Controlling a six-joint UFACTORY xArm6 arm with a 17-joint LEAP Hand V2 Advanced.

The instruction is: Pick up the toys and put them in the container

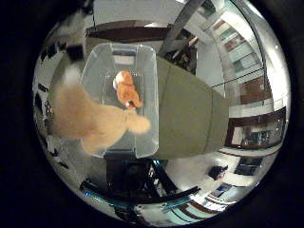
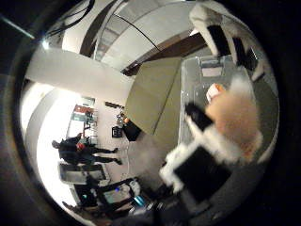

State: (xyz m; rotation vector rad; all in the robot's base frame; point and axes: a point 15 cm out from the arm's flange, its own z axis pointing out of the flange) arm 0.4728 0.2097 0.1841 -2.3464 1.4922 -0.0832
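Two toys show: your hand (image 2: 207,155) curls around a fluffy peach plush toy (image 1: 90,118) above the clear plastic container (image 1: 149,95), where an orange plush animal (image 1: 127,90) lies. Next, open the fingers to drop it.

**White-and-black hand seen up close**

The robot's hand (image 2: 207,160) is built of boxy white housings set around square black blocks, the white shells framing each dark face like a bracket. One finger (image 2: 197,115) ends in a black, rounded cap above a white segment. Another finger (image 2: 221,35), in the thumb side palm view, shows a curved white shell with black rectangular panels along its length. The edges are rounded, the surfaces plain and matte.
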